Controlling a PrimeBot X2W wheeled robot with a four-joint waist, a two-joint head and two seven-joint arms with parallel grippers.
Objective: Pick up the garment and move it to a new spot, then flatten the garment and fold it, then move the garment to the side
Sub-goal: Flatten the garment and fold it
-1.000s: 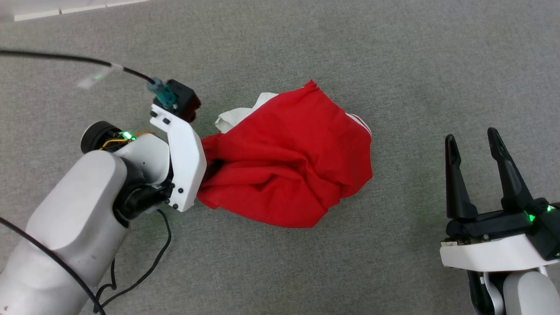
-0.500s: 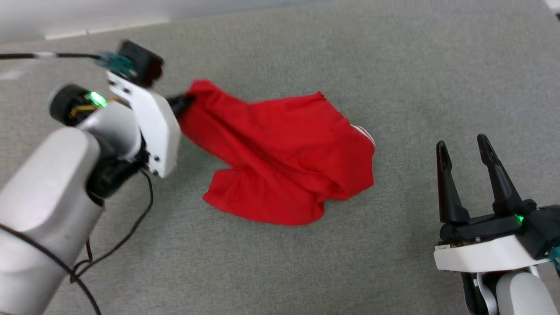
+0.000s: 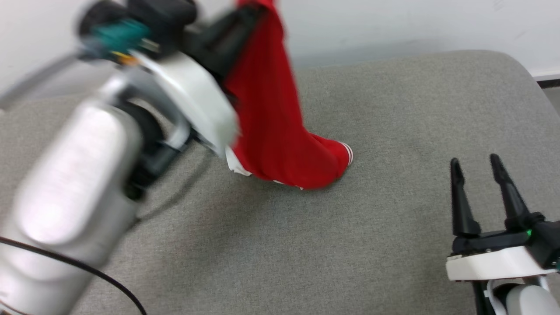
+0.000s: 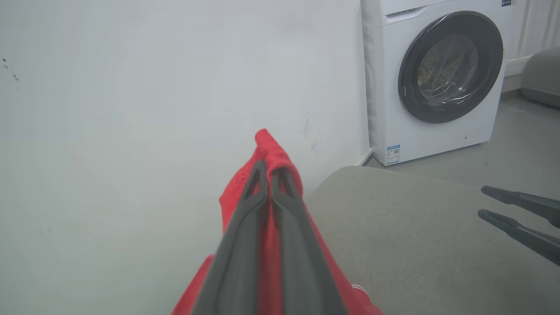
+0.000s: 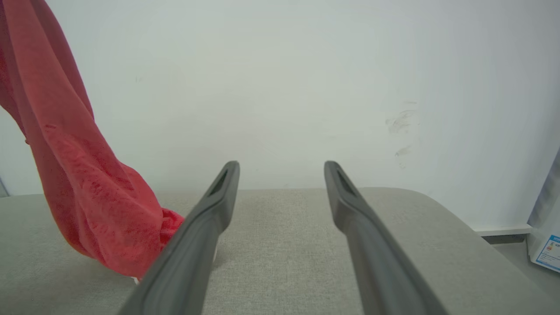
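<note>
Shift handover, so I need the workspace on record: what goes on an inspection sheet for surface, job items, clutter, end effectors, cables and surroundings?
Surface: grey fabric pad with a rounded corner.
Job's things: red garment hangs from the left end effector; its lower end, with striped trim, seems to rest on the pad.
Clutter: nothing seen.
End effectors: left one raised, shut on the garment's upper edge; right end effector open, holding nothing, apart from the garment.
Cables: black cable beside the left forearm.
Surroundings: white wall behind the pad; washing machine on the floor by the wall.
</note>
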